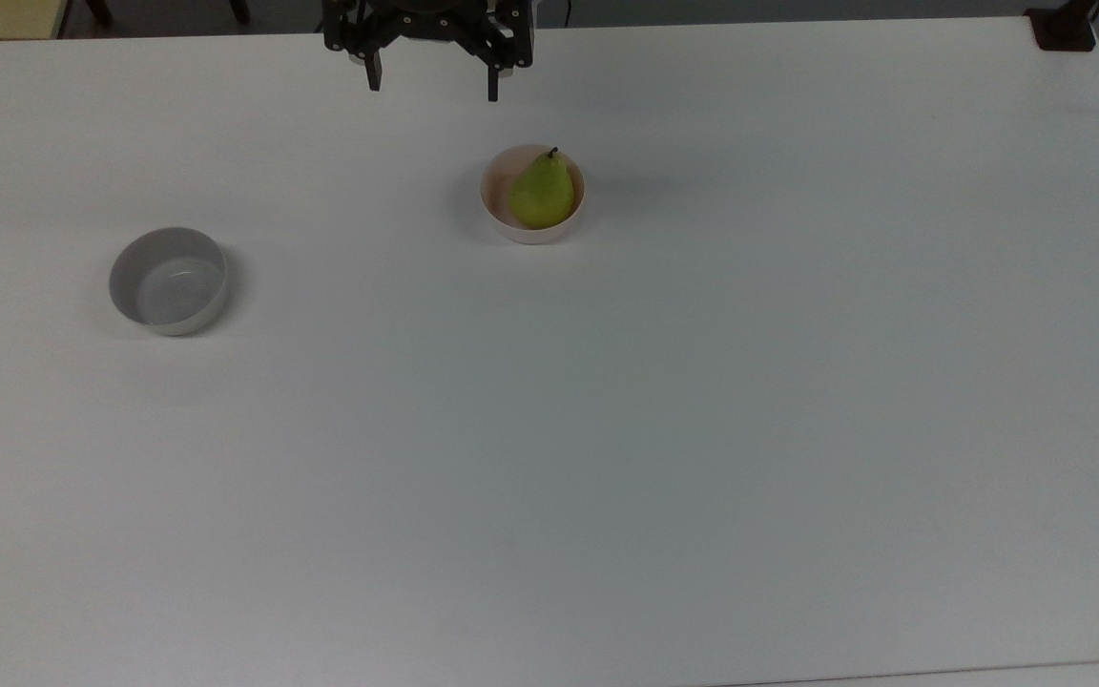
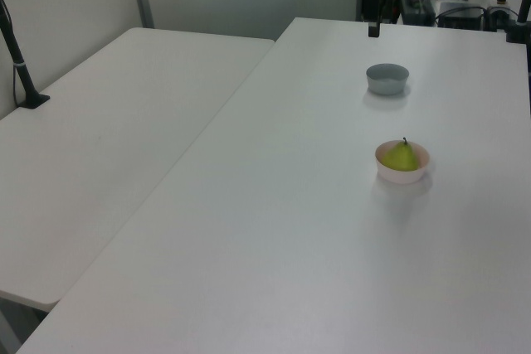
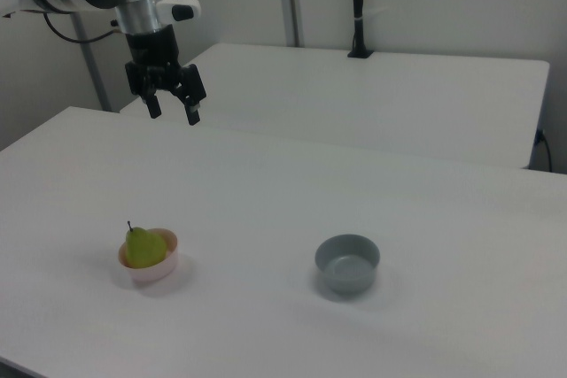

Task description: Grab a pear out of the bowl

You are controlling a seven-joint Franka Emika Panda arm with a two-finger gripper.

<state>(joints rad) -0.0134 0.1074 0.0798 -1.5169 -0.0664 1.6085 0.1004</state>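
Yellow-green, one pear [image 1: 542, 194] fills one pink bowl [image 1: 498, 212]; one grey bowl [image 1: 168, 281]; end effector [image 1: 432, 88] spread open.

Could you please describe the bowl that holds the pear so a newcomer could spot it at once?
On the white table stand two small bowls. The pink bowl holds a yellow-green pear; the grey bowl is empty.
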